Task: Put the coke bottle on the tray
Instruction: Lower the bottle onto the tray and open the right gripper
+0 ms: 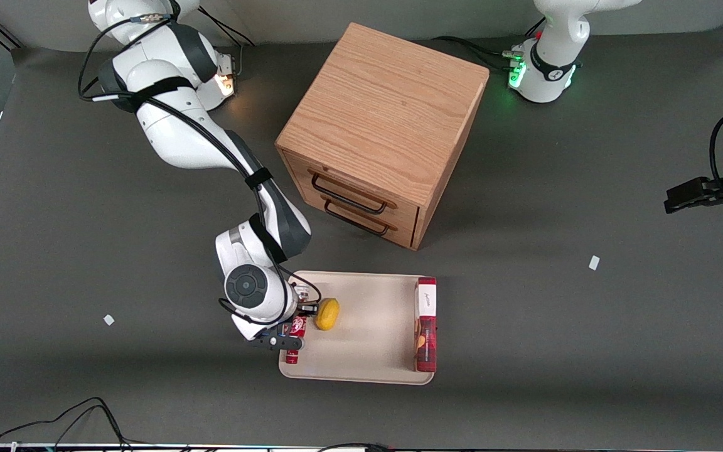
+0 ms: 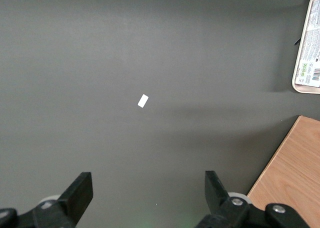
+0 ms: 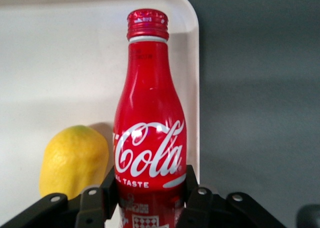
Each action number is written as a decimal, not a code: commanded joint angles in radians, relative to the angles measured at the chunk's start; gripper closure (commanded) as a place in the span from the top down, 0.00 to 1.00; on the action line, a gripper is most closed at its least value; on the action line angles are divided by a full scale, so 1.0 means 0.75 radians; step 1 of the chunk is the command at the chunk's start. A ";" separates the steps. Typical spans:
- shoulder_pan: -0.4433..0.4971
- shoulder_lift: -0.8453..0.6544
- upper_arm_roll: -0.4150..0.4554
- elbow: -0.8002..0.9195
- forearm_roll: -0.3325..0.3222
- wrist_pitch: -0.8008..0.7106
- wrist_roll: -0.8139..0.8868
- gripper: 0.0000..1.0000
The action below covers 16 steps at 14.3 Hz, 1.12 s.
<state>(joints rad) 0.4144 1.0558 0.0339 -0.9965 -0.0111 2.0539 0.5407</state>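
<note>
a robot lab: bench-mounted arm bases [image 1: 546,69], trailing cables and a dark grey matted table [image 1: 587,351]

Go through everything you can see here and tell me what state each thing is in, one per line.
coke bottle: lying on its side, just inside the tray's edge, held at its base.
gripper: shut on the coke bottle, low over the tray.
tray: flat on the table, holding a lemon and a box.
lemon: resting on the tray beside the bottle.
red box: lying flat along the tray's rim.
drawer cabinet: both drawers closed.
</note>
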 commanded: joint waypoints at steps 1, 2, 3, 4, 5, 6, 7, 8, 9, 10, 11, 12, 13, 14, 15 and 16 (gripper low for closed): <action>0.002 0.006 -0.010 -0.031 -0.002 0.074 -0.030 0.13; 0.002 0.006 -0.013 -0.036 -0.002 0.076 -0.040 0.16; 0.002 0.006 -0.013 -0.036 -0.002 0.076 -0.044 0.27; 0.000 0.006 -0.013 -0.036 -0.002 0.076 -0.042 0.71; 0.000 0.001 -0.013 -0.036 0.000 0.076 -0.042 1.00; -0.008 -0.001 -0.011 -0.036 0.002 0.076 -0.042 1.00; -0.009 -0.001 -0.010 -0.036 0.003 0.076 -0.042 1.00; -0.009 -0.003 -0.013 -0.036 0.003 0.076 -0.042 1.00; -0.009 -0.003 -0.013 -0.036 0.003 0.076 -0.042 1.00; -0.009 -0.005 -0.011 -0.036 0.003 0.076 -0.042 1.00; -0.009 -0.005 -0.010 -0.036 0.003 0.076 -0.042 1.00; -0.009 -0.005 -0.013 -0.036 0.003 0.076 -0.042 1.00; -0.009 -0.005 -0.013 -0.036 0.003 0.076 -0.040 1.00; -0.006 -0.007 -0.011 -0.036 0.003 0.074 -0.040 1.00; -0.008 -0.007 -0.010 -0.036 0.003 0.076 -0.040 1.00; -0.009 -0.009 -0.010 -0.036 0.003 0.074 -0.040 1.00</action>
<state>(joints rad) 0.4068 1.0734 0.0297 -1.0061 -0.0116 2.1043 0.5314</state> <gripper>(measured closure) 0.000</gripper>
